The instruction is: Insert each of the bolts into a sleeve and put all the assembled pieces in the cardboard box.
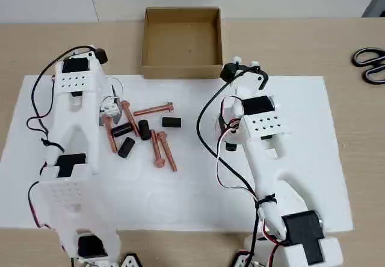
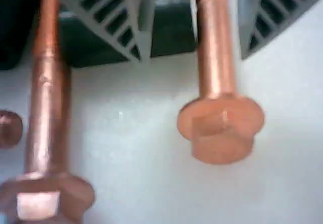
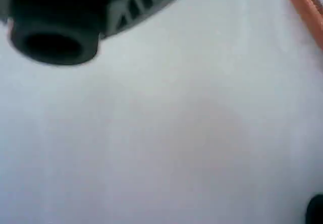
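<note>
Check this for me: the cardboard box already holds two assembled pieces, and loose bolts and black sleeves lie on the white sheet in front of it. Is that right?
Not quite: the high view shows the cardboard box empty. The rest holds: loose bolts and black sleeves lie on the white sheet in front of it.

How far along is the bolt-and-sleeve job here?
Done: nothing. The cardboard box is empty and nothing on the sheet is assembled. In hand: the right hand seems to grip a black sleeve, and the open left hand straddles a copper bolt. Left: every assembly and all boxing.
</note>
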Robot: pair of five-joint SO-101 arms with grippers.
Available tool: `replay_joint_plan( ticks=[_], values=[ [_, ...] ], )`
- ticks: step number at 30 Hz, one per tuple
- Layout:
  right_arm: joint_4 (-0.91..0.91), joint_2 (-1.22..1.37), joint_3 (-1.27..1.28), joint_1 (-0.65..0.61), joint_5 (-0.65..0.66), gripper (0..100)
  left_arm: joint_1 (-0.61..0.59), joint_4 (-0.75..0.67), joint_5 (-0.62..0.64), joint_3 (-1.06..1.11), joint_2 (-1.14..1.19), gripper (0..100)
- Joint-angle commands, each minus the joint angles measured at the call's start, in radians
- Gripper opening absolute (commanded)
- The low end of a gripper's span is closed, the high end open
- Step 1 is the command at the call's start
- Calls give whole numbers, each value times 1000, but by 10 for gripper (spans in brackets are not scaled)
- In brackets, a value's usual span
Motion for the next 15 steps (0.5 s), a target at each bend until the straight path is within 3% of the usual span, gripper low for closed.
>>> replay_joint_plan(
  ticks=[1,15],
  values=[
    [-2,-56,-6,7,8,5,-8,-15,-8,-38,-3,115],
    [-1,-56,-6,7,9,5,-8,-17,-8,-31,5,115]
  ],
)
